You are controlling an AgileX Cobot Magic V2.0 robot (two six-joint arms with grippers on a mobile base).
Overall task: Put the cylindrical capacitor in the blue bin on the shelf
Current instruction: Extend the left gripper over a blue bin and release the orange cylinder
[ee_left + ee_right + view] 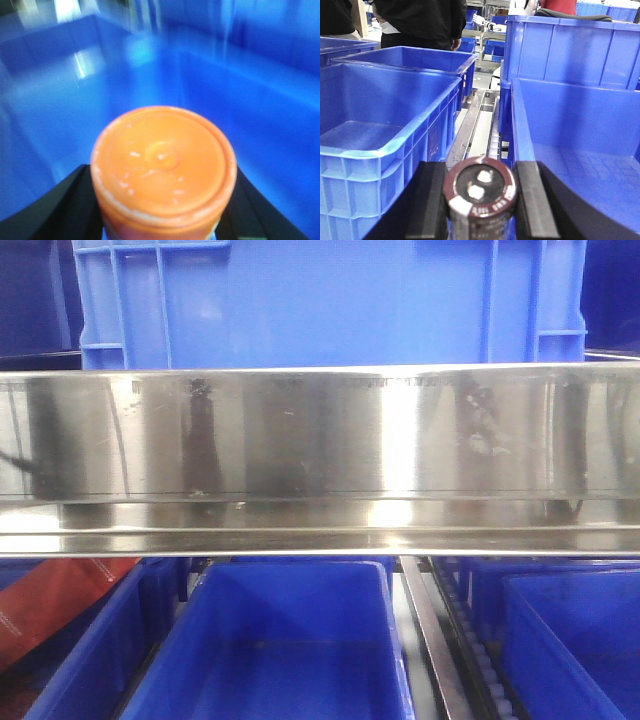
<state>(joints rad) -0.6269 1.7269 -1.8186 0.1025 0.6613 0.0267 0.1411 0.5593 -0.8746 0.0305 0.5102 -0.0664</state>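
Right fingers point(431, 200) are clamped on the capacitor point(480, 190), one black pad on each curved side. That grip makes sense to us: flat pads on a round body stop it rolling and leave the ends free for a drop. The capacitor is in the air, low in the right wrist view, over the gap with the roller track point(492, 135), between the left bin point(380, 130) and the right bin point(580, 125). It isn't in either one yet, and we can't tell which is the target.

Its metal top with two terminals faces back at the wrist camera, and the pale stripe point(462, 207) shows at lower left. We judge the long axis runs toward the camera, across the squeeze direction.

Left fingers point(65, 205) are closed on the orange cylinder point(164, 165), end cap toward the camera, over a blurred blue bin floor point(240, 115). It's not the task part.

The front view shows only the shelf rail point(320, 430), a crate point(330, 300) above and blue bins, a red item and a roller track below. No arm shows there.
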